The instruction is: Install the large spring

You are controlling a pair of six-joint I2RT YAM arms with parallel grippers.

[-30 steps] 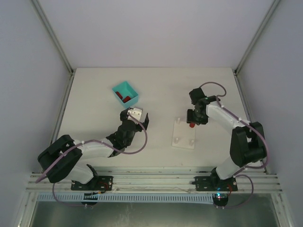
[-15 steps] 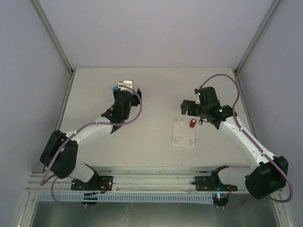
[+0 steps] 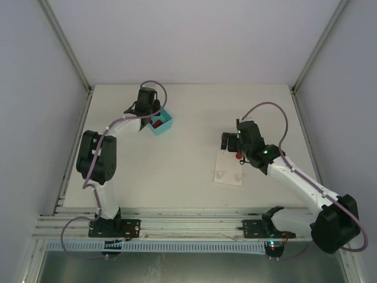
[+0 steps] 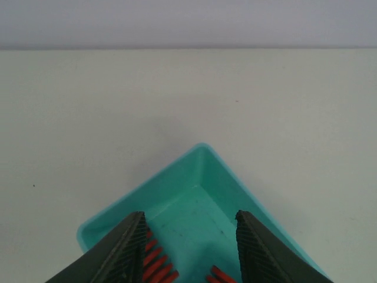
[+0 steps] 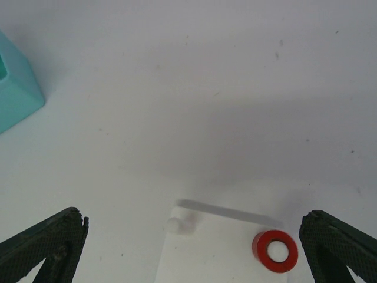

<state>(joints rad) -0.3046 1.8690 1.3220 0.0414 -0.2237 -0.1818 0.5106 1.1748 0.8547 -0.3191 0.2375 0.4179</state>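
At upper left of top view, teal bin (image 3: 167, 125) is seen w/ red springs (image 4: 158, 263) lying inside, cut off by wrist-frame bottom. L gripper (image 4: 187, 215) is held over bin, jaws part-way apart; any grip can't be told. At centre-right, red spring (image 5: 275, 250) is set on white plate (image 5: 218, 250), near bare peg (image 5: 175, 224). R gripper (image 5: 193, 217) is held above, jaws wide, nothing between.

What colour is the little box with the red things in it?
Teal, a blue-green. The box shows best in the left wrist view.
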